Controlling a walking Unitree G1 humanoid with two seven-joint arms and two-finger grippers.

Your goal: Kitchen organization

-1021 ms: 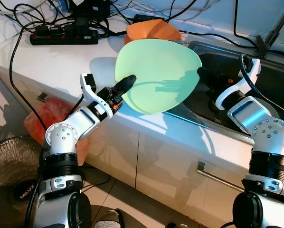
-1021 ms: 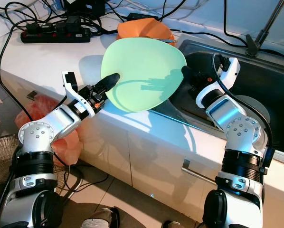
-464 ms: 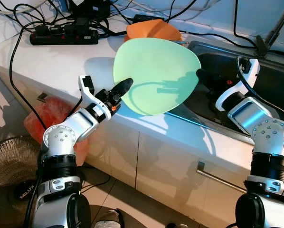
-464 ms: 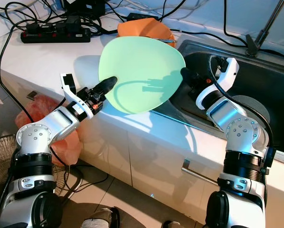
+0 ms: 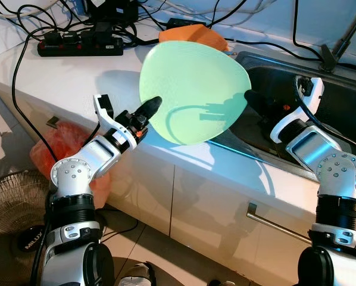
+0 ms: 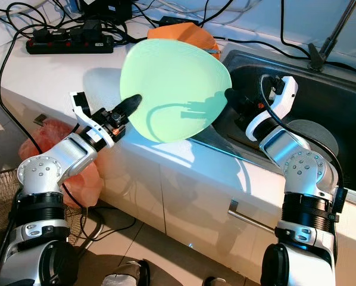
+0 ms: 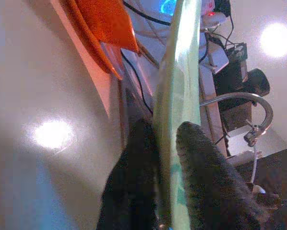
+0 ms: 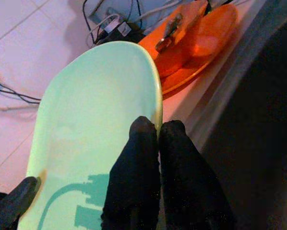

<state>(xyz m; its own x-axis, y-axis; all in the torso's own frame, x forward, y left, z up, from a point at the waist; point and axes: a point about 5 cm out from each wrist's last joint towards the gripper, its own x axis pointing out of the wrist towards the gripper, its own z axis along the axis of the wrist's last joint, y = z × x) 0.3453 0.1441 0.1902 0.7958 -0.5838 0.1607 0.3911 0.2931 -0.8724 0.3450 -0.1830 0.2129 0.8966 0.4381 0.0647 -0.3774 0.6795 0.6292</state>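
Both hands pinch the green plate: left hand near-left rim, right hand right rim, steadying it tilted above the desk.

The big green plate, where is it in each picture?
Left eye view: plate held up mid-picture over the counter edge, between the left gripper and the right gripper.
Right eye view: same spot, slightly further left.
Left wrist view: seen edge-on, a thin green strip pinched between the black fingers.
Right wrist view: its broad face, fingers on its rim.
Shared landmark: the orange dish behind it.
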